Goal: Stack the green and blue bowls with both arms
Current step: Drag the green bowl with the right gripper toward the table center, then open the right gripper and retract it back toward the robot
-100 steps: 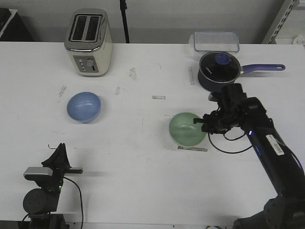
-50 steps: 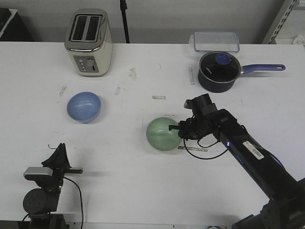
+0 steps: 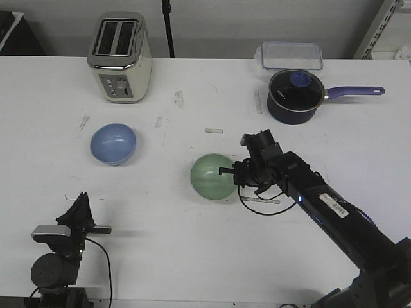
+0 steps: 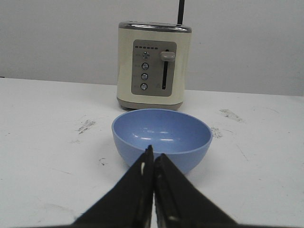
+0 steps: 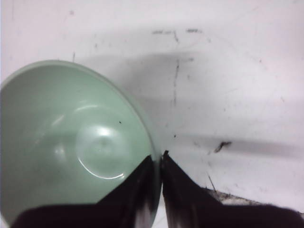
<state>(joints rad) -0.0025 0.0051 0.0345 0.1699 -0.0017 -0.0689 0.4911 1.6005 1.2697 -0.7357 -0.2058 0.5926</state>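
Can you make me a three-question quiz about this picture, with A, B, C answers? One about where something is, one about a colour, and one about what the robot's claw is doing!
1. Where is the toaster?
A. behind the blue bowl
B. beside the saucepan
C. under the right arm

2. What colour is the saucepan's handle?
A. red
B. purple
C. yellow

3. What is the right gripper doing?
A. hanging open above the toaster
B. resting inside the saucepan
C. pinching the rim of the green bowl

Answers:
1. A, the left wrist view shows the toaster standing straight beyond the blue bowl.
2. B, the handle sticking out to the side of the dark pan is purple.
3. C, the right wrist view shows one finger inside the rim and one outside, closed on it.
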